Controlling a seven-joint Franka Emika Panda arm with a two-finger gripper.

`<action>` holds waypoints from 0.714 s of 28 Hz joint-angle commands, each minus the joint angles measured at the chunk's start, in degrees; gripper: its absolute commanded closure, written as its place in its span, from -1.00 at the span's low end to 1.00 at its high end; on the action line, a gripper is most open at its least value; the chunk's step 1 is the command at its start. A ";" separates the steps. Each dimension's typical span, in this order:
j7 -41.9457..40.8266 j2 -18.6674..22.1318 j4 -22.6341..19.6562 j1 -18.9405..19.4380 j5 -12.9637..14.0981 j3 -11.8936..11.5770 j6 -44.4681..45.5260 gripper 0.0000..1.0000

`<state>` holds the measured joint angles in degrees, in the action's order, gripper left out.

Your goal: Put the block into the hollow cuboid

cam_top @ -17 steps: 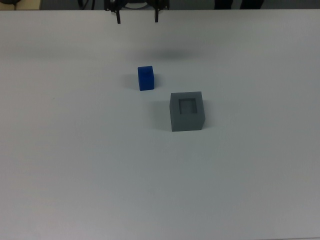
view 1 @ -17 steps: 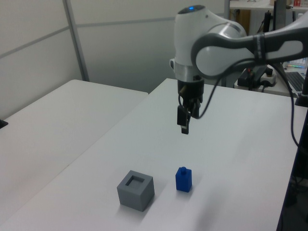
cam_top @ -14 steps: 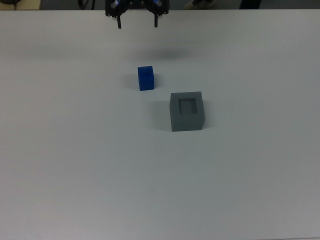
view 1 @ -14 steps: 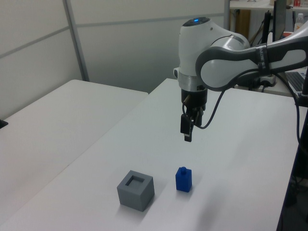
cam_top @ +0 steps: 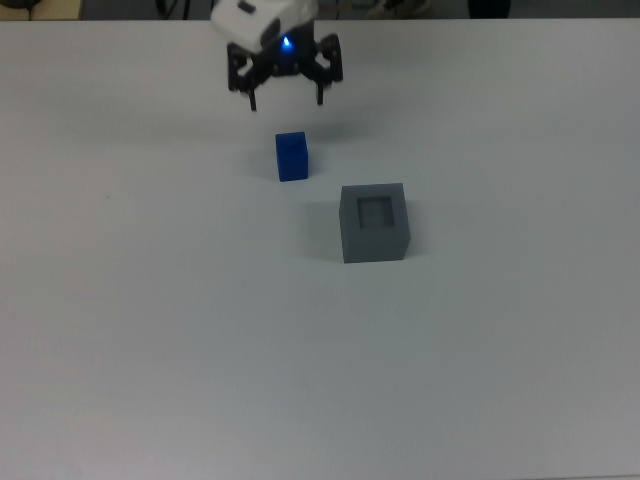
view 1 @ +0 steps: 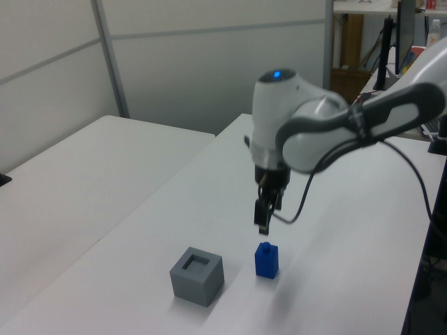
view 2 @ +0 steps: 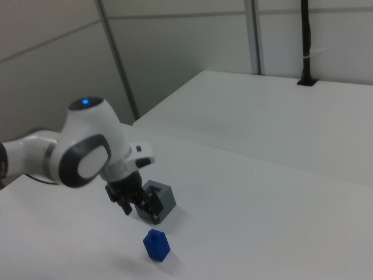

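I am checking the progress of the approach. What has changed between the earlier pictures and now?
The gripper has moved nearer the block: in the top view it came down from the top edge, and in the left view it dropped to just above it. Its jaws are open and hold nothing. The block and the hollow cuboid stayed in place on the table.
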<state>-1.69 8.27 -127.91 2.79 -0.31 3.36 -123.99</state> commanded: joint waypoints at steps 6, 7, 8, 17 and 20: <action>-0.94 -8.26 -1.64 2.21 -1.44 -0.19 -7.75 -1.00; -0.94 -8.79 -1.64 2.30 -1.62 -0.19 -8.11 -1.00; -0.94 -9.06 -1.64 2.30 -1.71 -0.19 -8.37 -1.00; -0.68 -10.29 -1.29 1.78 -1.71 -0.63 -8.72 -0.51; -0.51 -10.38 -1.21 1.69 -1.71 -0.72 -8.64 -0.11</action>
<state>-1.74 -1.59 -129.40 4.61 -1.33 3.17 -131.64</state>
